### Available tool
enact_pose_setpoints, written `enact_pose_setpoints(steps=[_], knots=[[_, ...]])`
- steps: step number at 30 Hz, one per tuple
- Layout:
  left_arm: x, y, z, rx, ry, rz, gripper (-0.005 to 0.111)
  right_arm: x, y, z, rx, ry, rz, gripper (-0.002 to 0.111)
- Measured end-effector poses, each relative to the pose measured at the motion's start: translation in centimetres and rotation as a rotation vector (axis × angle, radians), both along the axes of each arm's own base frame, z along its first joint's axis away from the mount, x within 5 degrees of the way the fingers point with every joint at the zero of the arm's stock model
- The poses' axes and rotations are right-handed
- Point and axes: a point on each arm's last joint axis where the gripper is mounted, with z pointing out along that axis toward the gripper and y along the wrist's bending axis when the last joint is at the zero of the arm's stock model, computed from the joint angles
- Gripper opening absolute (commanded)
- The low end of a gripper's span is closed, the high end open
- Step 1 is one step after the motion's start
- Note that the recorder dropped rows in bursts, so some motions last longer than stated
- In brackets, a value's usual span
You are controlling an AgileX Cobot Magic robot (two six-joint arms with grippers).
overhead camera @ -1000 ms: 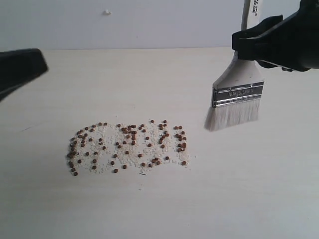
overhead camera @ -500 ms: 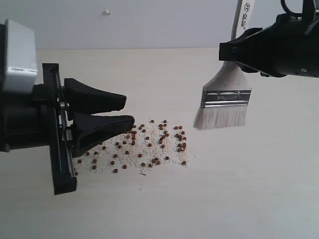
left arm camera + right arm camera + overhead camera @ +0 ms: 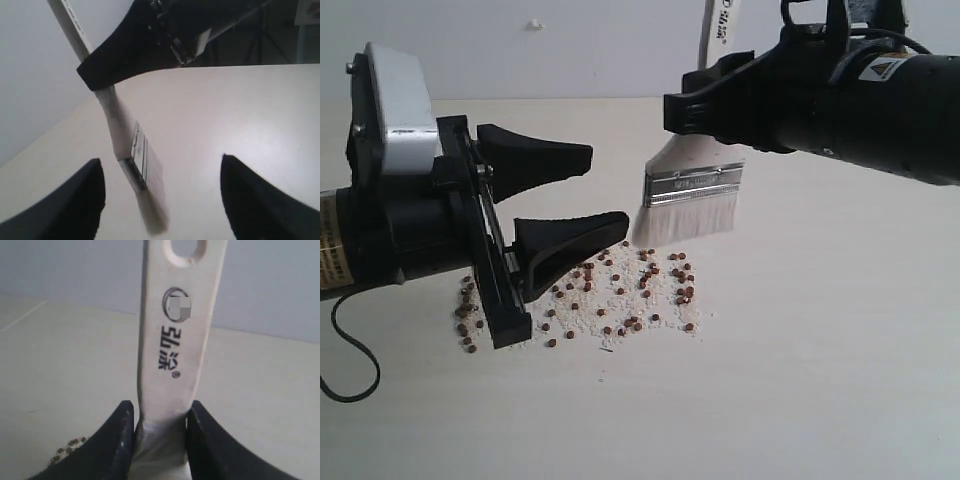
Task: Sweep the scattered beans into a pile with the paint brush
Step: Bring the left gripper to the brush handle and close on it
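Reddish-brown beans (image 3: 620, 290) mixed with whitish crumbs lie in a loose, wide patch on the pale table, broader than the brush head. The paint brush (image 3: 692, 185) hangs upright, bristles down, over the patch's far edge; I cannot tell whether the bristles touch the table. My right gripper (image 3: 705, 105) is shut on its cream handle (image 3: 177, 340), one finger on each side (image 3: 162, 407). A few beans (image 3: 67, 447) show beside that gripper. My left gripper (image 3: 610, 188) stands open above the left part of the patch, hiding some beans. It faces the brush (image 3: 140, 162), which hangs beyond its fingers (image 3: 160, 165).
The pale table (image 3: 800, 380) stretches bare in front of and to the right of the beans. A light wall (image 3: 520, 50) rises behind the table's far edge. The right arm's dark body (image 3: 860, 100) hangs over the back right.
My left gripper came in from the left, moved over the patch's left part and opened wider. The right gripper carried the brush leftward to the far edge of the beans.
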Motion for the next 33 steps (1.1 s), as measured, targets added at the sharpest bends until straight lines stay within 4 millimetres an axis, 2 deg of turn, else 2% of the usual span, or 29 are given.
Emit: enact_pose_setpoints(steps=[6, 21, 29, 33], knots=[[0.3, 0.0, 0.1, -0.007, -0.015, 0.018, 0.063, -0.5, 1.0, 0.7, 0.013, -0.092, 0.015, 0.0], [0.9, 0.0, 0.5, -0.04, -0.027, 0.071, 0.063, -0.4, 1.0, 1.0, 0.007, -0.143, 0.016, 0.0], [1.4, -0.5, -1.2, -0.009, 0.025, 0.063, 0.063, -0.4, 1.2, 1.3, 0.021, -0.17, 0.03, 0.0], [1.8, -1.0, -1.5, -0.013, 0.031, 0.058, 0.063, -0.6, 1.4, 1.3, 0.029, -0.169, 0.036, 0.0]])
